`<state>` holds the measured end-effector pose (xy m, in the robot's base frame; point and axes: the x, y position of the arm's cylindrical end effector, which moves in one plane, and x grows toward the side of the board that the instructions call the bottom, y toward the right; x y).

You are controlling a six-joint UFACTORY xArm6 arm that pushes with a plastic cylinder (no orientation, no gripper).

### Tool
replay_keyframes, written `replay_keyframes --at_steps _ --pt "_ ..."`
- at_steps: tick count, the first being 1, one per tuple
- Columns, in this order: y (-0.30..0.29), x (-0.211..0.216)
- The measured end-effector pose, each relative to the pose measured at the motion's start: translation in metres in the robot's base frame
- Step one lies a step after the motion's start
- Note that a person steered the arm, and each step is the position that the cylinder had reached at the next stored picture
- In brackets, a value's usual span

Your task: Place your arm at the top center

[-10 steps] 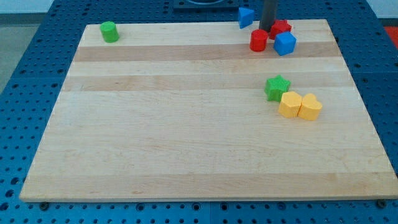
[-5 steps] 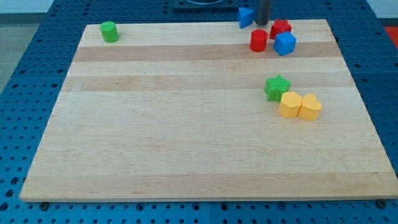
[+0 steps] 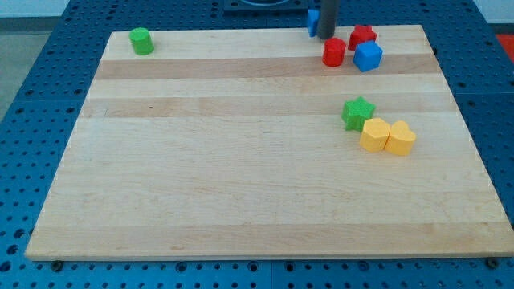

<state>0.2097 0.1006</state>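
A blue pegboard floor [image 3: 48, 120] surrounds a pale wooden worktop [image 3: 241, 185] whose near half lies bare.

Going back from the near edge on the view's right, two yellow blocks [image 3: 387, 136] sit pressed side by side; their exact shapes are hard to read, though the right one looks notched like a heart. Touching the left yellow one, just behind it, is a green star-shaped block [image 3: 357, 111].

Farther back on the right, a red cylinder [image 3: 334, 52] stands beside a blue cube [image 3: 369, 56], the two close together. Behind and between them a second red block [image 3: 362, 35] shows only in part, so its shape is unclear.

At the far left corner a green cylinder-like block [image 3: 141, 40] sits alone, well apart from the rest.

At the far edge, a little right of the middle, the dark rod comes down from the view's top, where it is cut off. My tip [image 3: 324, 37] meets the worktop just behind the red cylinder, slightly to its left. The rod covers most of a blue block [image 3: 310, 22], leaving only a sliver at its left, too little to name the shape. Whether the tip touches that block cannot be told.

There is no claw on this arm, so nothing is open, clenched or held.
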Motion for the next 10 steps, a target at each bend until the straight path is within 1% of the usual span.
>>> replay_keyframes --at_steps 5,7,10 --pt "-0.077 0.003" --pt "-0.079 -0.016" --pt "-0.074 -0.016"
